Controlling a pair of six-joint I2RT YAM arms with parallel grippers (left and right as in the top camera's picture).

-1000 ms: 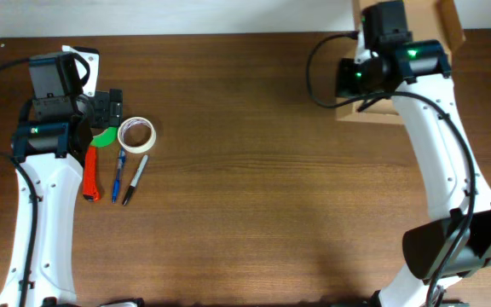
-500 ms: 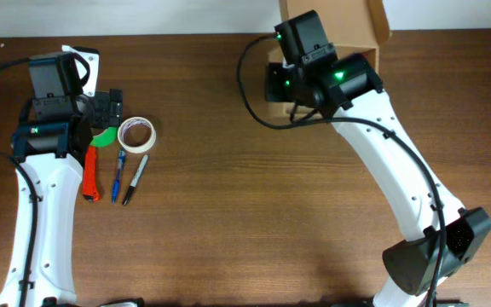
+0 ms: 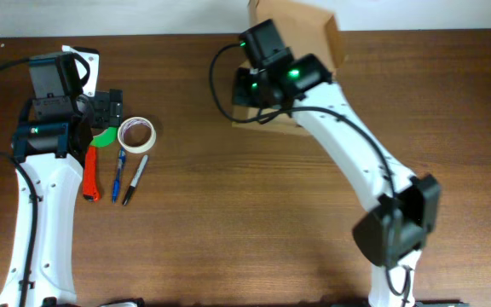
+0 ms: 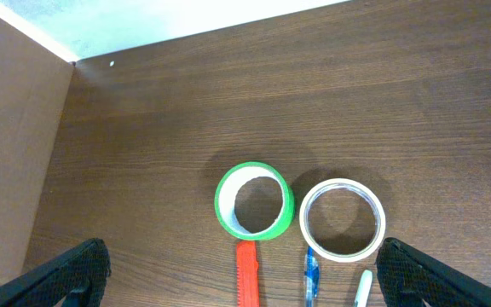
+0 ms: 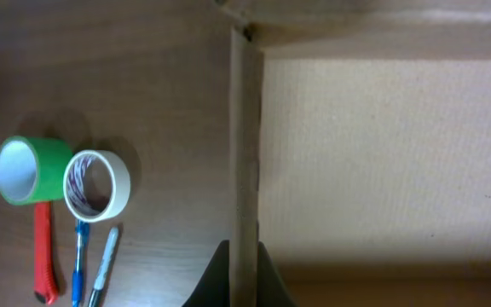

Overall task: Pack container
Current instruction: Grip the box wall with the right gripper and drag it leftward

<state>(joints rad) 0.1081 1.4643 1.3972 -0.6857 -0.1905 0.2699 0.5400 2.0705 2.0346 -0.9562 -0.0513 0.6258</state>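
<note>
The tan cardboard container is above the back middle of the table, its inside filling the right half of the right wrist view. My right gripper is shut on the container's left wall; in the overhead view the gripper sits over the box's left side. My left gripper is open and empty above a green tape roll, a white tape roll, a red cutter, a blue pen and a white marker. They also show in the overhead view at the left: white roll, cutter.
The table's back edge meets a pale wall. The right arm's base stands at the front right. A blue pen and a marker lie beside the cutter.
My right gripper has carried the container leftward along the back edge, from the far right to the middle. The left arm and the items by it have not moved.
</note>
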